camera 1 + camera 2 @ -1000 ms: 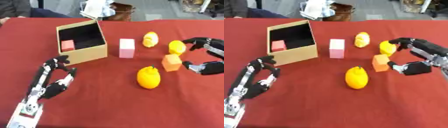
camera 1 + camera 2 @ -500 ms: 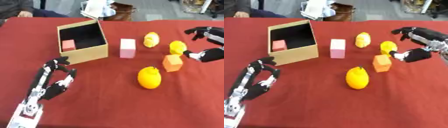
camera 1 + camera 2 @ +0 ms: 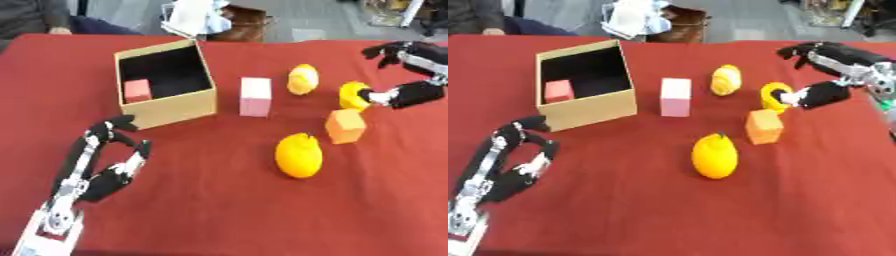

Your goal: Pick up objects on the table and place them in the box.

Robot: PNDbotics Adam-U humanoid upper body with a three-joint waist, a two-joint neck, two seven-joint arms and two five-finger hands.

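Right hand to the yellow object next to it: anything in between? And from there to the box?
Nothing visible separates the right hand from the yellow object; its thumb is at the object's side. Toward the box, the pink block stands upright on the table roughly along the straight line.

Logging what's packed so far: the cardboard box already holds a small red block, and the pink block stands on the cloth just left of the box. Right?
Not quite. The cardboard box does hold the small red block, but the pink block stands on the cloth to the box's right, between it and the yellow fruits, as the left eye view shows.
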